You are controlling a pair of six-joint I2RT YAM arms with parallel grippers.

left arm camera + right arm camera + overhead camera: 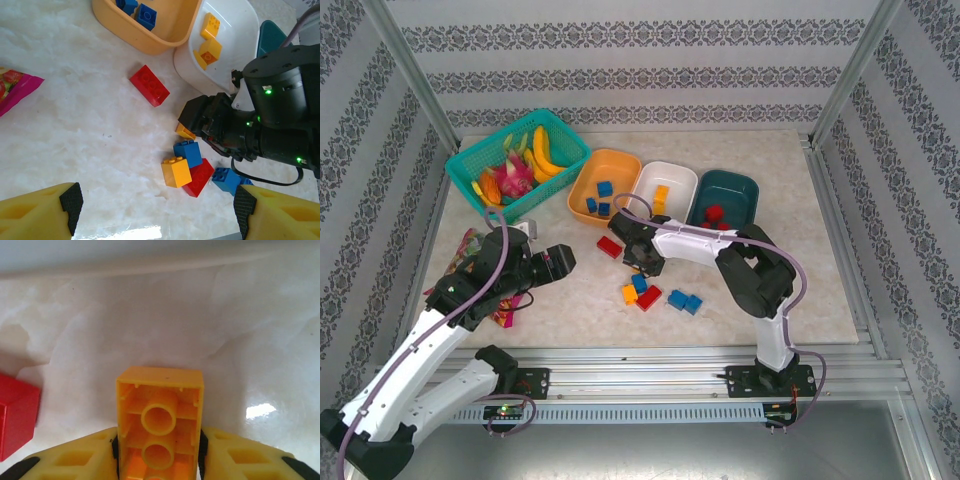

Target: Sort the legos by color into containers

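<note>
**Left.** The left pincer [563,263] hangs high over the bench [800,290] beside the bag [468,245]. Its fingers are spread wide with nothing between them. It faces the pile [196,173] of loose bricks, and the right pincer [642,262] is just beside that pile. If both arms go in together, we judge a clash likely.

**Centre.** The orange bowl [620,165] holds blue bricks and the white bowl [682,180] holds yellow ones. A lone red brick [610,247] lies on the bench in front of the orange bowl.

- **Grip:** the right pincer is closed on a yellow brick [160,405]. It grips the two long sides, with the hollow underside toward the wrist camera.
- **Clearance:** we cannot tell whether the brick is clear of the bench.
- **Slip risk:** much of the brick projects past the fingertips. We judge that so shallow a hold may let it pivot or slip on the lift.
- **Drag risk:** a blue brick [188,152] lies close by the pincer and could be dragged along.
- **Sorting hazard:** the held brick is close in colour to the orange bowl — yet that bowl serves for blue. The proper destination is the white bowl, just beyond the pincer.
- **Rim risk:** the white bowl's near rim could catch a brick carried low.

**Right.** The teal bowl [740,190] holds red bricks. It lies well apart from the pincer's likely path, so we note no concern there.
</note>
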